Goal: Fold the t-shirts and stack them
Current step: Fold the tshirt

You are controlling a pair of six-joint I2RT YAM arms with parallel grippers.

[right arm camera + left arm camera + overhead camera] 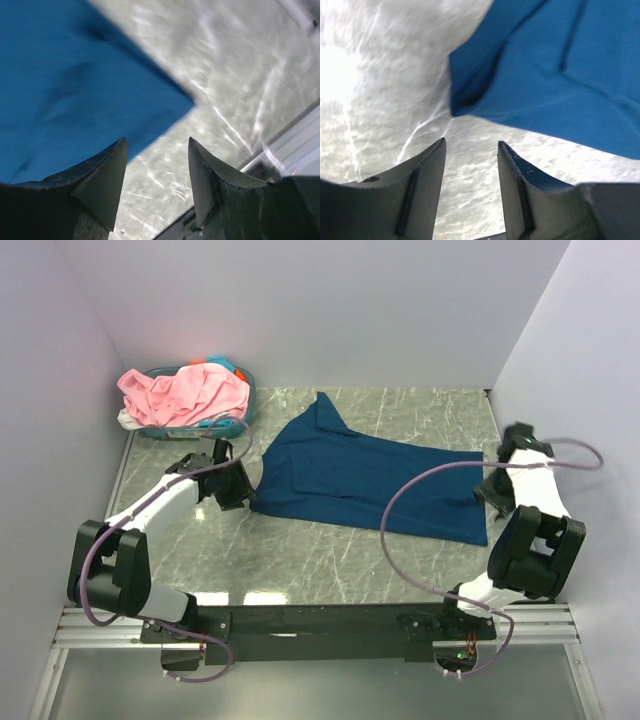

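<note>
A dark navy blue t-shirt (365, 475) lies spread on the marble table, partly folded at its left side. My left gripper (240, 485) is open and empty, just off the shirt's near left corner (462, 102). My right gripper (490, 490) is open and empty, beside the shirt's right corner (175, 102). A light pink t-shirt (185, 392) is heaped in the teal basket (240, 420) at the back left, with pale cloth under it.
The basket stands in the back left corner against the wall. Walls close the table on the left, back and right. A metal rail (320, 620) runs along the near edge. Bare marble (320, 560) lies in front of the shirt.
</note>
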